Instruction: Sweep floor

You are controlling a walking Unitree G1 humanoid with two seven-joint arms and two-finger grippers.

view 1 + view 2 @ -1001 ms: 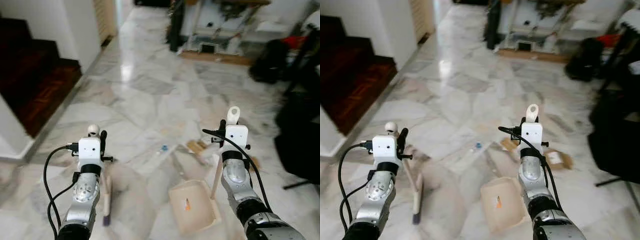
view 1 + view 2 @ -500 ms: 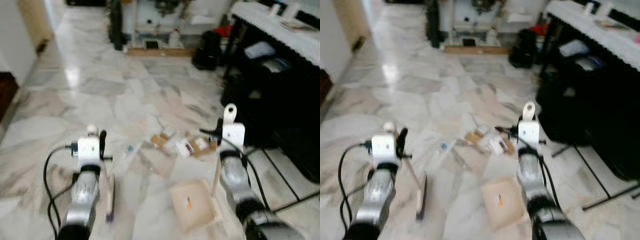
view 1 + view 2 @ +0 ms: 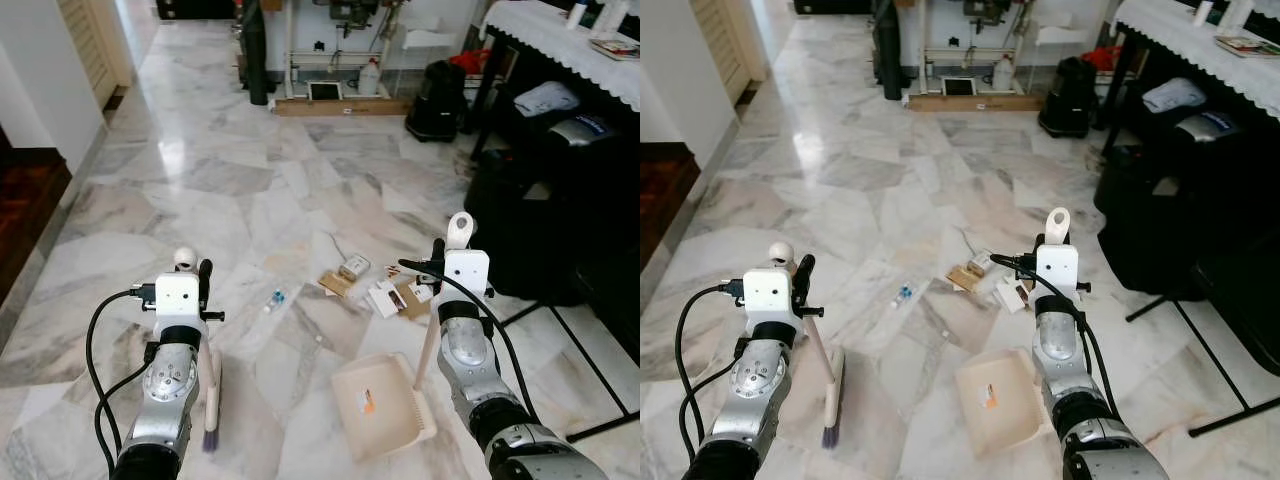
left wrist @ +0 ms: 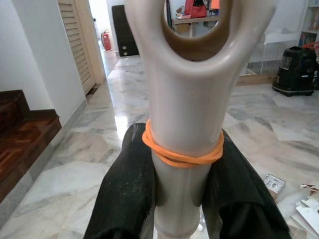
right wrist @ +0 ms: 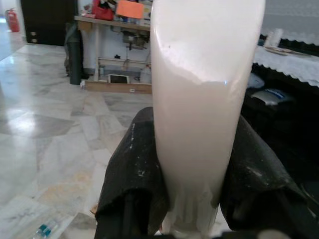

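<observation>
Marble floor (image 3: 250, 190), glossy, grey-veined and white, spread between a dark wooden stair (image 3: 25, 200) at far left and black-draped furniture (image 3: 560, 200) at right. Left gripper (image 4: 174, 199) clenched on the cream plastic handle of a broom (image 3: 212, 400), black fingers (image 4: 127, 194) pressed to both sides just below an orange rubber band (image 4: 182, 154) and the handle's looped end; broom head down on the floor beside the silver left arm, dark bristles at its near tip. Small blue-capped bottle (image 3: 276, 298) lying flat near mid-floor. Litter (image 3: 380, 290) of torn brown cardboard and white paper scraps scattered just beyond a dustpan (image 3: 380, 405), beige, squarish, shallow-walled, resting on the floor with an orange speck inside. Right gripper (image 5: 189, 189) clamped on the dustpan's smooth, pale upright handle, fingers (image 5: 134, 174) hugging it on either side, handle top rounded with a hole. Black vacuum cleaner, a dark upright roll and a low wooden shelf along the far wall.
</observation>
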